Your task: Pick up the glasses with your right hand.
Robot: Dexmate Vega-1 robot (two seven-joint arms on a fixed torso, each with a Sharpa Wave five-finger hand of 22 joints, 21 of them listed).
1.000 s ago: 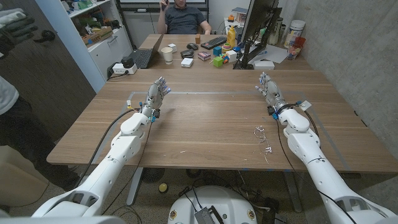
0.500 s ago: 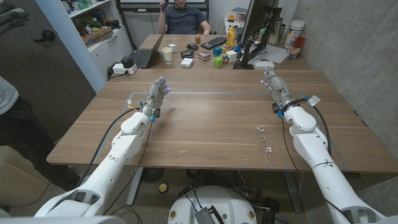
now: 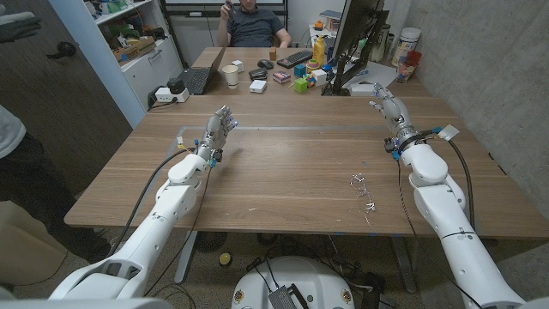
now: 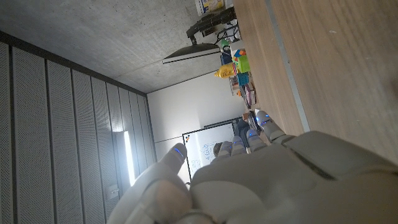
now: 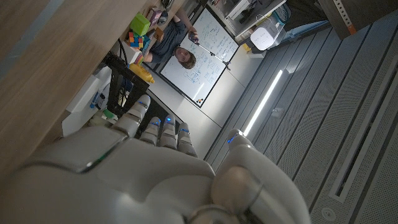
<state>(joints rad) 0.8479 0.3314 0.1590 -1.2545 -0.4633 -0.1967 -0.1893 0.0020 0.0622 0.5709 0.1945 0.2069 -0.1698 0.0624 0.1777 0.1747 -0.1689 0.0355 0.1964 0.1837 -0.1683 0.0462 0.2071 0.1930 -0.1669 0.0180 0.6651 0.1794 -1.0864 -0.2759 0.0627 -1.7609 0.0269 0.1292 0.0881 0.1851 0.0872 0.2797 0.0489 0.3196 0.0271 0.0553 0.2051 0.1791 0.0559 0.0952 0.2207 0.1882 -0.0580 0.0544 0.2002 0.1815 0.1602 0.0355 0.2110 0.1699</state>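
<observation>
Glasses (image 3: 364,194) lying on the wooden desk (image 3: 292,172), near its front edge on the robot's right side — thin wire frame, folded or splayed, too small to tell which. Right hand (image 3: 388,109) raised well beyond the glasses, near the desk's far right part, fingers apart and holding nothing; same hand seen from behind in the right wrist view (image 5: 149,168), fingers reaching out loosely, nothing between them. Forearm running from the hand back past the glasses, just beside them but not touching. Left hand (image 3: 220,129) up over the left half of the desk, fingers spread, empty — well apart from the glasses; also seen in the left wrist view (image 4: 249,180). At the far end, a laptop (image 3: 199,77), a white cup (image 3: 231,75), a keyboard (image 3: 294,58), coloured blocks (image 3: 302,81) and a monitor (image 3: 352,39). Behind these, a person (image 3: 253,21) seated.
</observation>
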